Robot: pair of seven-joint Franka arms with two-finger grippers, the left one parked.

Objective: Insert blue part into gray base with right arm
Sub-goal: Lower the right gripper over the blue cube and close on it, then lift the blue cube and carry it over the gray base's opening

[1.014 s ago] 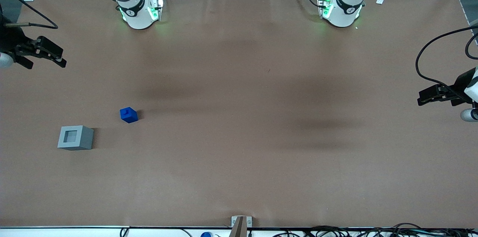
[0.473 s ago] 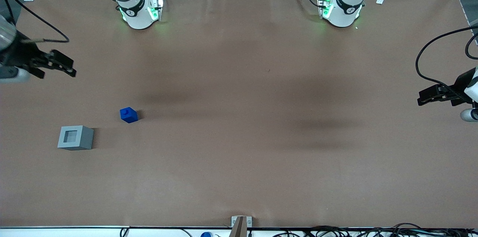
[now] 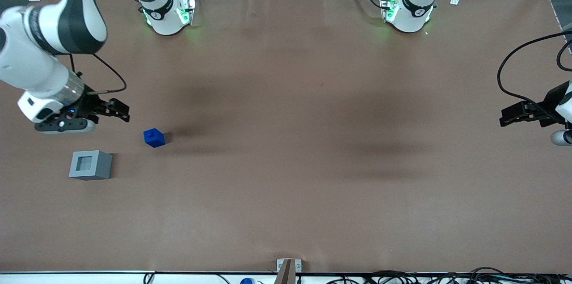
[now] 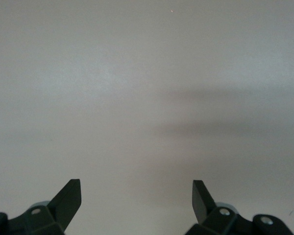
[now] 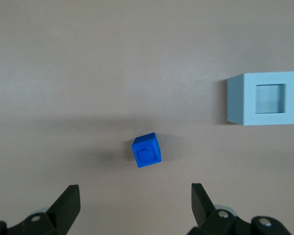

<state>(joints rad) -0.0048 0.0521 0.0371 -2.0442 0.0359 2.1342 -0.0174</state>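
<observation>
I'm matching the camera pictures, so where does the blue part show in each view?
Front view: the blue part lies on the brown table, farther from the camera than the gray base, near the open claw.
Right wrist view: blue part ahead of the claw.
Left wrist view: not in it.
Shared landmark: the gray base.

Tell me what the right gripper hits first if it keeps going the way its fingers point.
Probably the bare table. The gripper, open, points down with the blue part just ahead of its fingertips, not between them; depth is unclear.
</observation>
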